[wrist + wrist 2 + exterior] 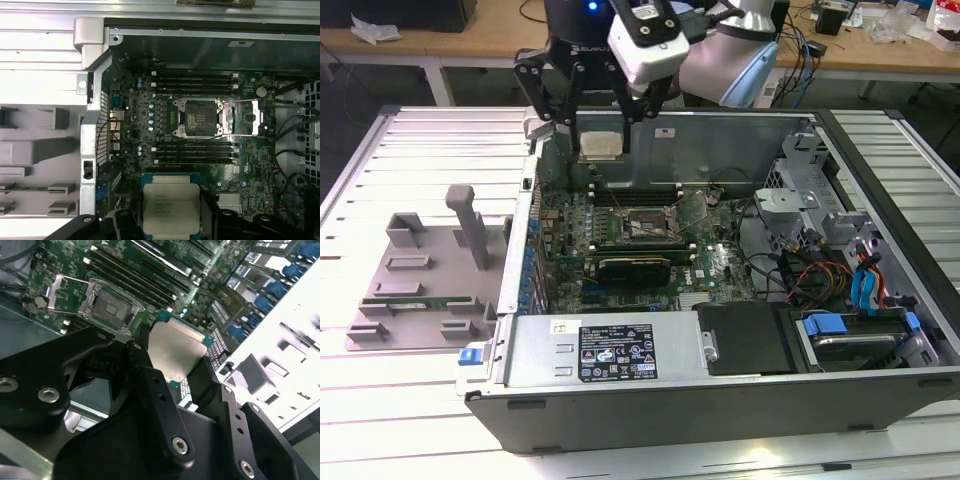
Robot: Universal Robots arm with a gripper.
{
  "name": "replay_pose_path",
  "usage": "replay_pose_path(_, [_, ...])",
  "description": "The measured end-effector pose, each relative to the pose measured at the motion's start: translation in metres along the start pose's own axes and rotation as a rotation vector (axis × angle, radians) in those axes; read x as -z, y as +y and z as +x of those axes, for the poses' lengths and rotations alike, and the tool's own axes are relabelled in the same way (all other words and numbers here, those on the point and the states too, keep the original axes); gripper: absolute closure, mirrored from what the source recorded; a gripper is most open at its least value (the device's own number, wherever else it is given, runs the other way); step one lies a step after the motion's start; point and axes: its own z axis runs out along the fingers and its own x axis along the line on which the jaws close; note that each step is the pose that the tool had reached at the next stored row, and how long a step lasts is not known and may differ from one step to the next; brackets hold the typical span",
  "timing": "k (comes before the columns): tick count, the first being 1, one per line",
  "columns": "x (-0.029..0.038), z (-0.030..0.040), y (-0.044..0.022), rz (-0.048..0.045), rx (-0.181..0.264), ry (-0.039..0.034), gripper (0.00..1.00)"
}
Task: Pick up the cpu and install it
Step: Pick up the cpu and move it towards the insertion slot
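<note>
Cpu (171,207): flat square, dull silver lid, thin green rim. Pinched edge-to-edge in my black end effector (601,142), above green mobo (150,150); metal-framed socket (199,117) well apart.

Exterior view: my arm (735,58) cut off at 12 o'clock, case (720,395) corner clipped at 4 o'clock. Second wrist view: my fingers (150,385) hide part of the cpu (176,351). Socket (199,117) pins too small to tell.

1. Bright light washes the table (420,140) nearly white in the exterior view.
2. The computer case (770,400) lies in shadow inside.
3. The cpu (171,207) gleams pale on top in the first wrist view.
</note>
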Motion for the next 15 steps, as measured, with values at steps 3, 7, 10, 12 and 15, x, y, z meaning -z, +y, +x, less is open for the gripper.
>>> replay_pose_path(3, [-0.0006, -0.0098, -0.0001, 0.0000, 0.000, 0.0000, 0.45])
replay_pose_path(7, [-0.0018, -0.0275, -0.0002, 0.0001, 0.000, 0.0001, 0.45])
replay_pose_path(10, [-0.0029, -0.0421, -0.0003, -0.0001, 0.000, 0.0000, 0.45])
replay_pose_path(12, [-0.0030, -0.0453, -0.0004, 0.0001, 0.000, 0.0000, 0.45])
replay_pose_path(15, [-0.0031, -0.0454, -0.0003, 0.0000, 0.000, 0.0000, 0.45])
